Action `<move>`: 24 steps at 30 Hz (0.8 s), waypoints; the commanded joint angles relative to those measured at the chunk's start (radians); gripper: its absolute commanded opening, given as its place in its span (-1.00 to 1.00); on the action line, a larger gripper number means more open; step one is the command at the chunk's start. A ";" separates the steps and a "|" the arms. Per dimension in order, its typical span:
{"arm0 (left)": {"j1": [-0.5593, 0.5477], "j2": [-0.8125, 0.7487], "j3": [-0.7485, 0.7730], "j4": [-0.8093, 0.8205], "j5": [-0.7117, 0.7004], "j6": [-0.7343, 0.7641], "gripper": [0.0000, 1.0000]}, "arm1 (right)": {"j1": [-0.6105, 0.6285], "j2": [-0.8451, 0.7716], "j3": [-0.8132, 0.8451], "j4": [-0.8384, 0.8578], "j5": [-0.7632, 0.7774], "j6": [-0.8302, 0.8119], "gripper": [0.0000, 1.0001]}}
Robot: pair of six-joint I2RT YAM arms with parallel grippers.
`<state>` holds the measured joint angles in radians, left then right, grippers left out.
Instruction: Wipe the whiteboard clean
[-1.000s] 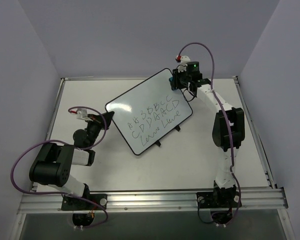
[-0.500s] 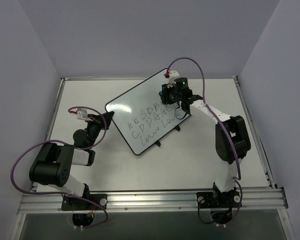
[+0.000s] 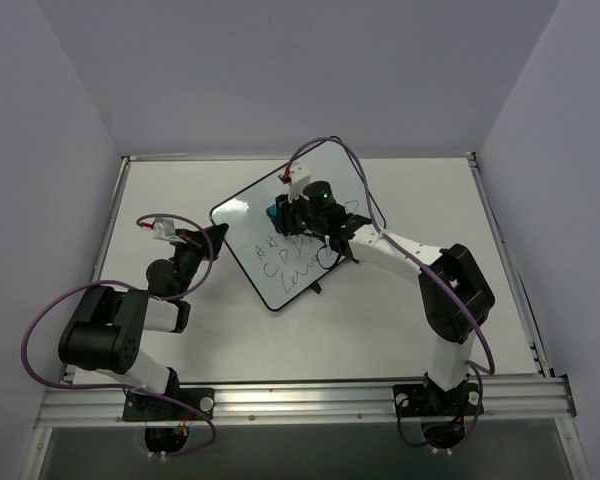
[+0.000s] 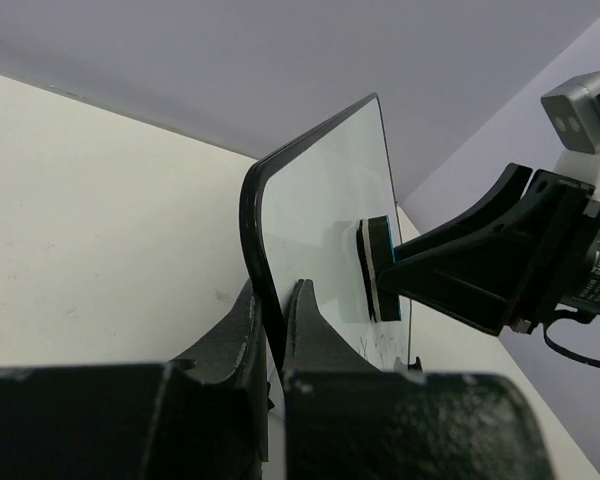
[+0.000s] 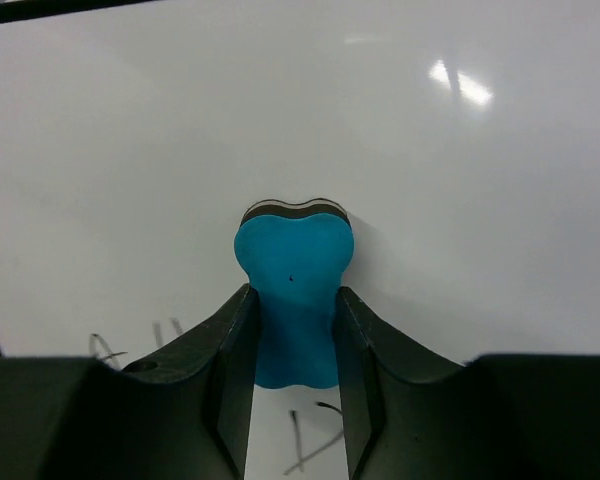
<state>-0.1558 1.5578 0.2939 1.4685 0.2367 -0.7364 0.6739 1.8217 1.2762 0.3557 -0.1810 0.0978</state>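
Two arms meet at the whiteboard point(image 3: 248, 232), which sits turned on a diagonal around the middle of the white worktop point(image 3: 480, 250), a little left of centre. One of its corners points toward the far wall and another toward the near edge.

The left gripper point(image 4: 276, 305) is closed on the board's left edge, close to the rounded left corner. In the left wrist view the thin black frame point(image 4: 252, 230) runs straight between the two dark fingers point(image 4: 235, 340), which pinch it from both sides.

The right arm point(image 3: 410, 250) reaches in from the right across the board's near-right part. The right gripper point(image 5: 293, 310) is clamped on a small blue eraser point(image 5: 292, 255), squeezing its narrow waist. The eraser's dark underside sits against the white surface (the left wrist view shows the contact side-on) in the far-left part of the board, just on the far side of the handwriting point(image 3: 280, 265).

Black letters run in rows on the near half of the board, left of the right arm; whatever lies under the arm is hidden. The surface around the eraser is bare white with a spot of glare. Two small black clips stick out from the near-right long edge. The board is tipped up off the worktop.
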 commanded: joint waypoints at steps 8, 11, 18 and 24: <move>-0.045 0.022 -0.022 -0.050 0.101 0.281 -0.95 | -0.281 0.004 -0.089 -0.090 -0.008 -0.020 -1.00; -0.045 0.025 -0.021 -0.048 0.101 0.281 -0.95 | -0.330 0.001 -0.101 -0.081 -0.011 -0.020 -1.00; -0.047 0.027 -0.022 -0.048 0.101 0.279 -0.95 | -0.373 0.004 -0.103 -0.078 -0.008 -0.023 -1.00; -0.045 0.021 -0.024 -0.046 0.101 0.279 -0.95 | -0.390 -0.002 -0.115 -0.058 0.011 0.011 -1.00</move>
<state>-0.1631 1.5490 0.2939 1.4704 0.2371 -0.7284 0.2996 1.8122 1.1854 0.3241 -0.2138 0.1043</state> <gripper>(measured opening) 0.079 0.287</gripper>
